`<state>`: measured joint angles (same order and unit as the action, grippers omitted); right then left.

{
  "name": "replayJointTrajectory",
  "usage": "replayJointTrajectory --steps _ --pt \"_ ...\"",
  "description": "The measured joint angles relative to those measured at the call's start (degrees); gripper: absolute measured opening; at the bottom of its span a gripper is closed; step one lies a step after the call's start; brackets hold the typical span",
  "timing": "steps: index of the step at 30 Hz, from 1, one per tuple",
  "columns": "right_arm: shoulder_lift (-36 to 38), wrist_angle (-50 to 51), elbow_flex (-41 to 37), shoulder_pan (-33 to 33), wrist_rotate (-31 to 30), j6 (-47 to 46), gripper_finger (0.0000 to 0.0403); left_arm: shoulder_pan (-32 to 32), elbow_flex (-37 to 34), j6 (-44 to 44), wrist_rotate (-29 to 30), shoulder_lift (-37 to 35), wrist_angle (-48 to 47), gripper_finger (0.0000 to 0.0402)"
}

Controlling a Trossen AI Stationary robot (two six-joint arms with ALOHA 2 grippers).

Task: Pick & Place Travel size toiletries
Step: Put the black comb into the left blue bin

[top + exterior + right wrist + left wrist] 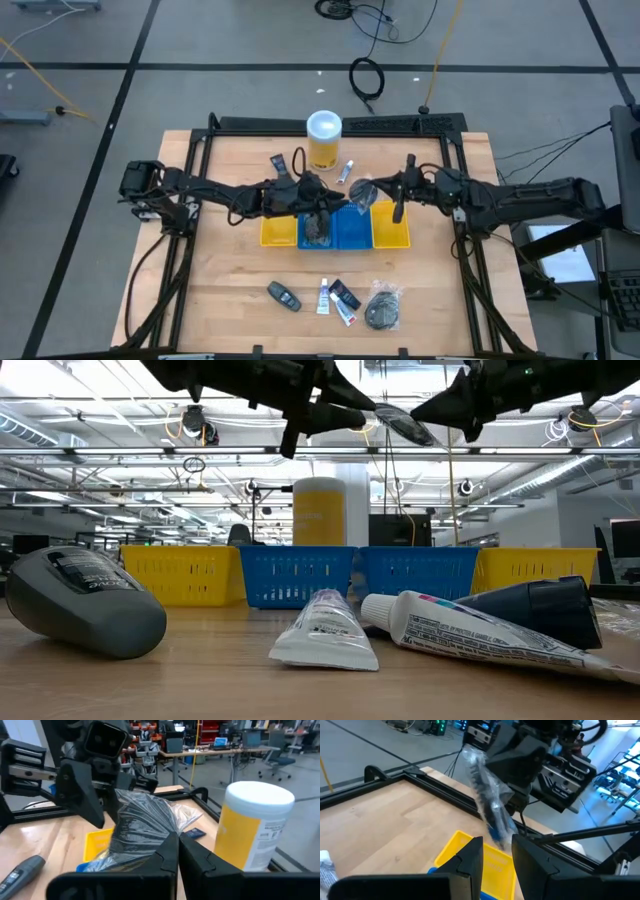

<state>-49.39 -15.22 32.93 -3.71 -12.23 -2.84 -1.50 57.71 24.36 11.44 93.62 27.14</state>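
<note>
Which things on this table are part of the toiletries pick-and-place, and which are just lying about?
Part of the job:
- clear-wrapped black disc pinched in the right tool
- white tubes at the near edge
- dark oval piece
- second wrapped disc
- dark tube
- yellow and blue trays

Lying about:
- yellow canister
- cable coil on the floor

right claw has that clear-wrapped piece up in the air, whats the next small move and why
Probably bring it into the open left claw, to hand it over. The right claw is shut on the clear-wrapped item, held above the row of trays, near the left claw; nothing shows it released yet.
</note>
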Motion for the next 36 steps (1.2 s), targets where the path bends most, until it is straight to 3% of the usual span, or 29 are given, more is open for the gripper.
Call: replayJointTrajectory --steps 5,25,28,32,36 --pt "-0.4 0.0 0.0 2.6 -4.3 1.0 0.0000 0.0 0.0 -0.1 0.0 0.0 0.2 0.0104" --pt "-9.5 -12.0 0.0 6.5 -4.5 3.6 0.0000 0.0 0.0 -0.1 0.6 0.0 0.2 0.0102" --pt "-9.7 -11.7 0.0 6.5 -4.5 3.9 0.0000 0.0 0.0 -0.1 0.6 0.0 0.1 0.0080" --pt "-9.7 -12.5 0.0 6.5 -4.4 4.1 0.0000 0.0 0.0 -1.0 0.5 0.0 0.0 0.0018" --pt "-9.7 -12.8 0.0 6.4 -4.3 4.2 0.0000 0.0 0.0 -0.7 0.5 0.0 -0.3 0.0019"
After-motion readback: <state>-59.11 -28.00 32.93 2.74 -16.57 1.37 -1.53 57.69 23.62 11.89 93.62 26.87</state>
